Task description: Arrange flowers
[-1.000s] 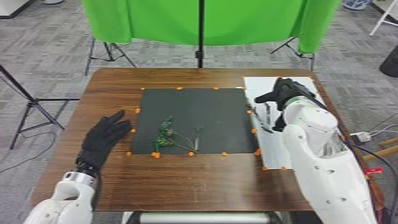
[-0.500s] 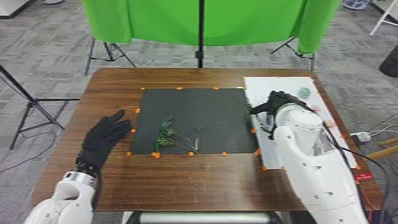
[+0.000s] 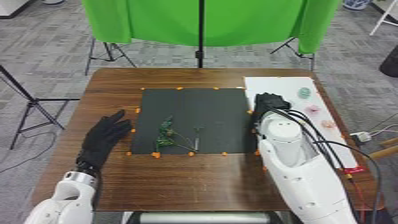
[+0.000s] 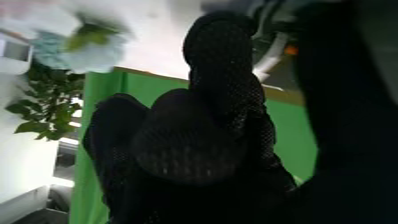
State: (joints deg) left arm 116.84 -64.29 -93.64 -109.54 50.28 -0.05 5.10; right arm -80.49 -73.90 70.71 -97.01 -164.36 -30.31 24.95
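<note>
Flowers (image 3: 312, 108) on white board (image 3: 277, 84), petals indistinct, board partly hidden by right hand (image 3: 270, 103)

Best lane for a hand: over the far half of the mat (image 3: 200, 100), L to R, btwn L hand (image 3: 108, 131) and R hand (image 3: 269, 101). Another runs along the near strip of the counter (image 3: 195, 185), btwn both arms. Stems (image 3: 166, 132) obstruct the mat's near half. R hand sits at the mat/sheet (image 3: 271, 83) border; R arm (image 3: 289, 150) blocks the sheet's near L part, w/ cables (image 3: 327, 146) alongside. 3 flowers (image 3: 313, 108) take up the sheet's R side.
</note>
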